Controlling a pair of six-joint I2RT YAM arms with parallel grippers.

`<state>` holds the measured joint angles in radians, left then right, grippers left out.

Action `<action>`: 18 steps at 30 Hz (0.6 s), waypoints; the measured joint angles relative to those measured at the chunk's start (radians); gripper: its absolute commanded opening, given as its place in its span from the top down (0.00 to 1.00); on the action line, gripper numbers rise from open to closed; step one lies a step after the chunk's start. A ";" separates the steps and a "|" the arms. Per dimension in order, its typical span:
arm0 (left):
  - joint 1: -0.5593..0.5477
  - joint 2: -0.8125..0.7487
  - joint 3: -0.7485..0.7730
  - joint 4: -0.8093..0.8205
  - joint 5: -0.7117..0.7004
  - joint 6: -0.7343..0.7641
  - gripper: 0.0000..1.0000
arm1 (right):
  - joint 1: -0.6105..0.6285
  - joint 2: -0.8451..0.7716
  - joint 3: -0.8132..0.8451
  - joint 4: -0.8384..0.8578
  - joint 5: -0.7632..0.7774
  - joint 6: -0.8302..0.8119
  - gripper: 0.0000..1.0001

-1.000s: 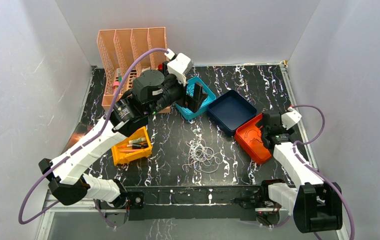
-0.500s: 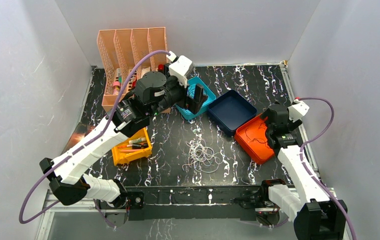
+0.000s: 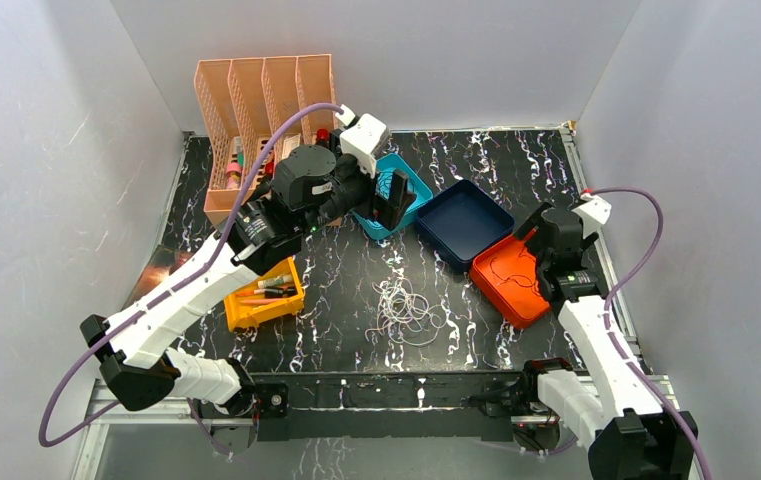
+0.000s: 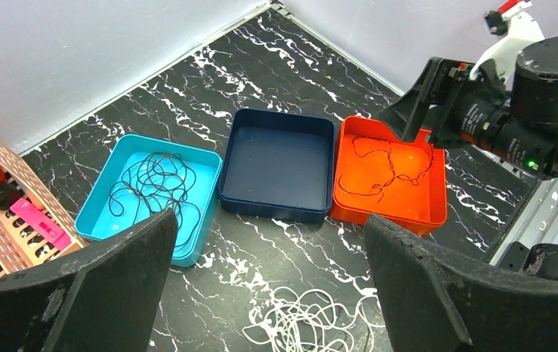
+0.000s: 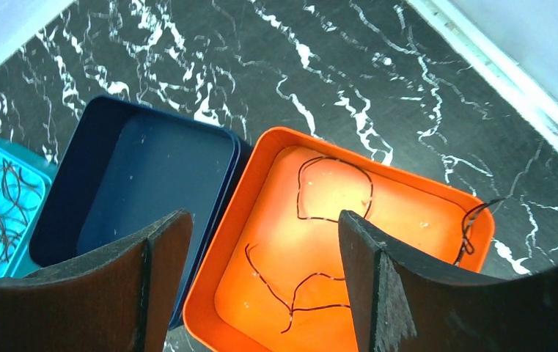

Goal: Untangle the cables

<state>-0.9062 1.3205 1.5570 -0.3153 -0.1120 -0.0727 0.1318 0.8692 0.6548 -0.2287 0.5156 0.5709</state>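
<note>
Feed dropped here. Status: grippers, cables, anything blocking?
Left gripper open at teal tray. Right gripper open over orange tray. Black cables in both; white tangle on table. Nothing blocking.

Looks smooth with a slight sheen on the table (image 3: 346, 260), black with white marble-like veining. Reads as smooth moulded plastic, softly glossy, on the orange tray (image 5: 415, 242), the navy tray (image 4: 276, 161) and the teal tray (image 4: 130, 152). Shows matt, grainy black on the fingers (image 4: 437, 293) of the left gripper (image 4: 268, 224); same dull dark finish on the fingers (image 5: 386, 293) of the right gripper (image 5: 261, 220). Appears as perforated peach plastic on the file rack (image 3: 256, 90). Too thin to judge on the cables (image 3: 403, 308).
</note>
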 measured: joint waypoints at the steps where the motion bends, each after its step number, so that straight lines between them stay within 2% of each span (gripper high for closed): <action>1: 0.000 0.000 0.000 0.000 0.000 0.000 0.02 | 0.000 0.007 0.000 0.002 -0.012 -0.002 0.19; 11: 0.000 0.008 -0.033 -0.014 -0.004 -0.056 0.02 | 0.000 0.080 0.000 0.003 -0.156 -0.026 0.14; 18: 0.000 0.069 -0.063 -0.062 -0.003 -0.130 0.02 | 0.000 0.163 0.066 -0.041 -0.183 -0.020 0.02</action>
<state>-0.9062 1.3891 1.4937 -0.3775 -0.1154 -0.2031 0.1318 1.0321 0.7212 -0.2699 0.3325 0.5507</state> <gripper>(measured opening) 0.983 0.947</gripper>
